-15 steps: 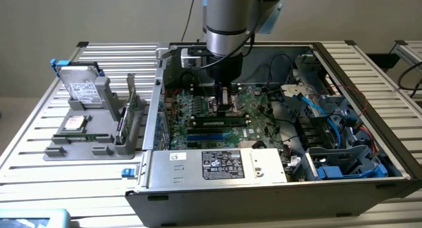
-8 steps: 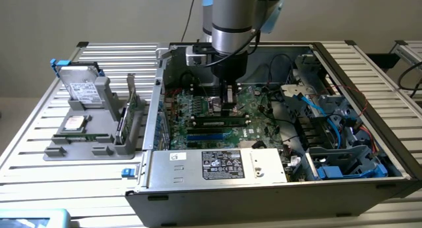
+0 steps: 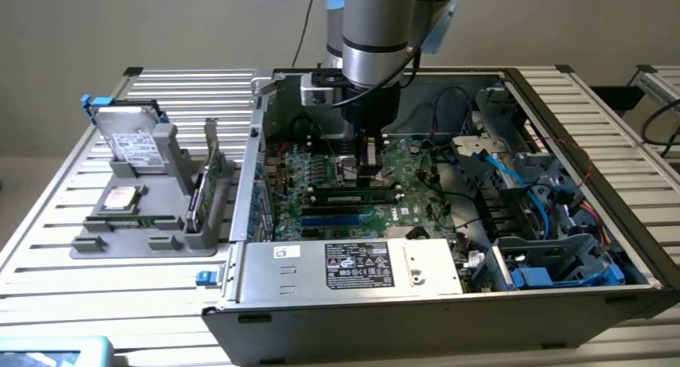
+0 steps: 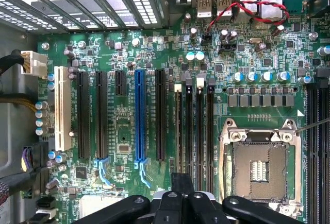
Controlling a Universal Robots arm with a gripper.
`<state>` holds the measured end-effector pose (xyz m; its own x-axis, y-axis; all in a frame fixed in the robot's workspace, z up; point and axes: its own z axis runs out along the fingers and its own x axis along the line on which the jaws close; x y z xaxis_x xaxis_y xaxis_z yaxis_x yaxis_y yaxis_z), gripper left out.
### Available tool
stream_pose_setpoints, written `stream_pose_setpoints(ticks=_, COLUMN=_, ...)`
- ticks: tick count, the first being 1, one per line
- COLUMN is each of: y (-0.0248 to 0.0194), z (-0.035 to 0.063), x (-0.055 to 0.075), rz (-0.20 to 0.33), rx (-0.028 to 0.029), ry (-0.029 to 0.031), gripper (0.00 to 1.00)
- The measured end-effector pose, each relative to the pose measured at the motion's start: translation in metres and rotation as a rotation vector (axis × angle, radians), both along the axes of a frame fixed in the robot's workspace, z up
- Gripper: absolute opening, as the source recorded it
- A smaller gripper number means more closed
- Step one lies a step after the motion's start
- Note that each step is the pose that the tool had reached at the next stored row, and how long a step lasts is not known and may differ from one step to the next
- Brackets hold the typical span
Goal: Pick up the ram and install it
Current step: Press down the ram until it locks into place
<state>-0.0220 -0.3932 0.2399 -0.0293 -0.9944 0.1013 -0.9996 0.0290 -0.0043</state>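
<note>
Closed gripper over a ram stick seated in the motherboard

The open computer case (image 3: 425, 319) lies on a slatted metal table (image 3: 64, 303), with the motherboard (image 3: 425, 164) exposed and a grey power supply (image 3: 351, 265) along its near side. To the exterior view's left, a grey holder (image 3: 127, 241) carries a hard drive (image 3: 133, 140). The arm reaches down into the case, and the gripper (image 3: 369, 174) has its fingers pressed together directly above the memory slots. The ram (image 3: 356, 197), a narrow green stick with black chips, sits in one of those slots; in the wrist view it (image 4: 178, 131) lies between the empty CPU socket (image 4: 260, 170) and the blue expansion slot (image 4: 139, 116), just below the gripper. Whether they touch is unclear.
</note>
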Motion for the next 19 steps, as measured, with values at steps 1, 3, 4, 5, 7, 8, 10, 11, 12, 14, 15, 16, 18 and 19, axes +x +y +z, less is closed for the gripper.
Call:
stream_pose_setpoints(ticks=1, y=0.0, z=0.0, x=0.0001, rz=0.0, rx=0.0, ry=0.0, gripper=0.11)
stream_pose_setpoints(ticks=3, y=0.0, z=0.0, x=0.0, rz=-0.004, rx=-0.0001, ry=0.0001, gripper=0.11)
stream_pose_setpoints(ticks=4, y=0.0, z=0.0001, x=0.0001, rz=-0.014, rx=-0.0002, ry=0.0001, gripper=0.11)
stream_pose_setpoints(ticks=5, y=0.0, z=0.0001, x=0.0001, rz=-0.027, rx=-0.0002, ry=0.0002, gripper=0.11)
stream_pose_setpoints(ticks=7, y=0.0, z=0.0, x=0.0001, rz=-0.057, rx=-0.0001, ry=0.0001, gripper=0.11)
stream_pose_setpoints(ticks=8, y=0.0, z=0.0, x=0.0001, rz=-0.074, rx=0.0, ry=0.0, gripper=0.11)
stream_pose_setpoints(ticks=10, y=0.0, z=0.0, x=0.0, rz=-0.105, rx=-0.0001, ry=0.0, gripper=0.11)
stream_pose_setpoints(ticks=11, y=0.0, z=0.0, x=0.0, rz=-0.119, rx=0.0, ry=0.0, gripper=0.11)
stream_pose_setpoints(ticks=12, y=0.0, z=0.0, x=0.0001, rz=-0.134, rx=-0.0001, ry=0.0, gripper=0.11)
stream_pose_setpoints(ticks=14, y=0.0, z=0.0, x=0.0001, rz=-0.163, rx=-0.0001, ry=0.0001, gripper=0.11)
stream_pose_setpoints(ticks=15, y=0.0, z=0.0, x=0.0, rz=-0.179, rx=-0.0001, ry=0.0, gripper=0.11)
stream_pose_setpoints(ticks=16, y=0.0, z=0.0, x=0.0001, rz=-0.194, rx=0.0, ry=0.0, gripper=0.11)
stream_pose_setpoints(ticks=18, y=0.0, z=0.0, x=0.0001, rz=-0.226, rx=0.0, ry=0.0, gripper=0.11)
stream_pose_setpoints(ticks=19, y=0.0, z=0.0, x=0.0001, rz=-0.24, rx=0.0, ry=-0.0001, gripper=0.11)
